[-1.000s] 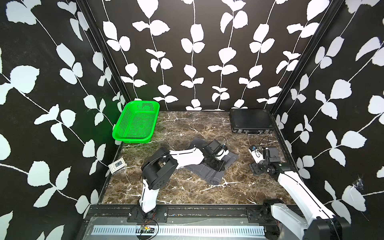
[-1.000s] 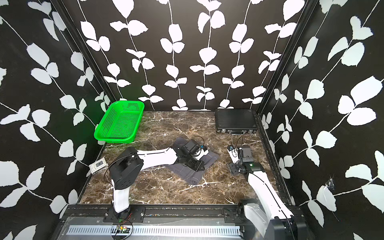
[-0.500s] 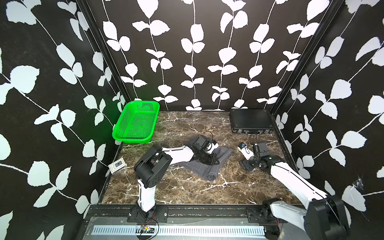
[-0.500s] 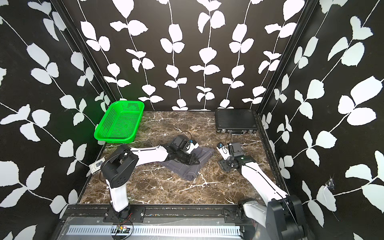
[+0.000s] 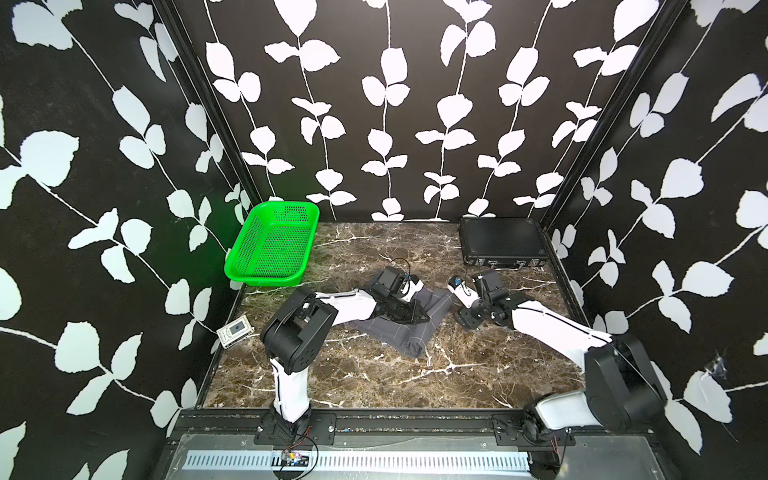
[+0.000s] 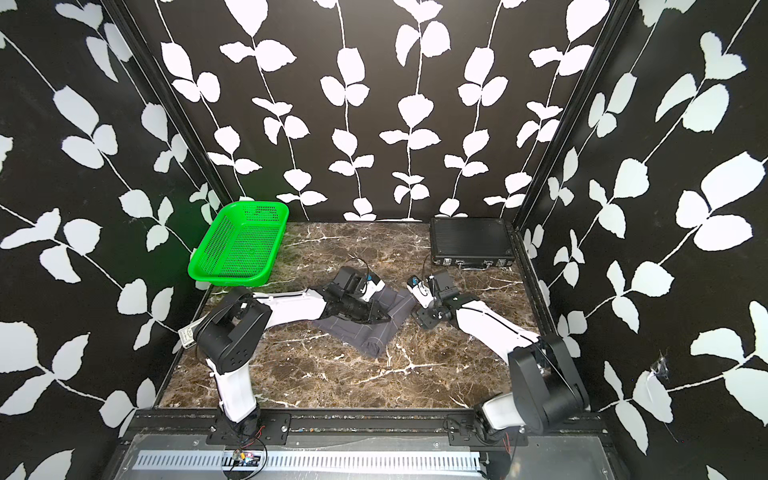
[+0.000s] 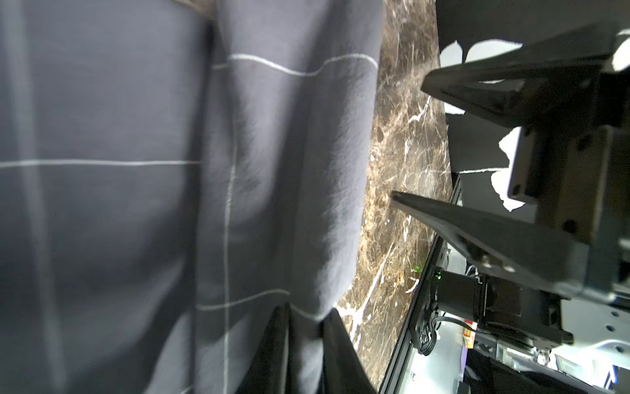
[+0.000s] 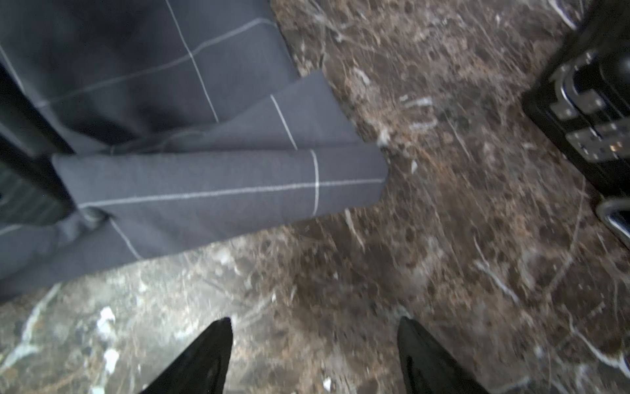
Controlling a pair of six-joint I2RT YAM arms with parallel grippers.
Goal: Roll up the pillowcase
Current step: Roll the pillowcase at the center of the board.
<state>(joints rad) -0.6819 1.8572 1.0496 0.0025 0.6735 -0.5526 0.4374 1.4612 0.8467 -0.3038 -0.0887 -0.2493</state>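
The pillowcase (image 5: 397, 328) (image 6: 372, 328) is dark grey cloth with thin white grid lines, lying partly rolled and folded in the middle of the marble table. My left gripper (image 5: 419, 313) (image 6: 384, 318) rests low on top of it. In the left wrist view the jaws (image 7: 305, 314) stand almost together, with a fold of the pillowcase (image 7: 136, 170) pinched between them. My right gripper (image 5: 463, 318) (image 6: 419, 318) hovers just right of the cloth. In its wrist view it (image 8: 315, 324) is open over bare marble, apart from the pillowcase's (image 8: 204, 191) folded edge.
A green mesh basket (image 5: 272, 249) stands at the back left. A rigid black case with latches (image 5: 500, 241) (image 8: 586, 112) lies at the back right. A small white device (image 5: 235, 330) sits at the table's left edge. Patterned walls close in three sides.
My left gripper and the pillowcase have shifted left and slightly back. My right arm has swung left, closing in on the cloth's right edge.
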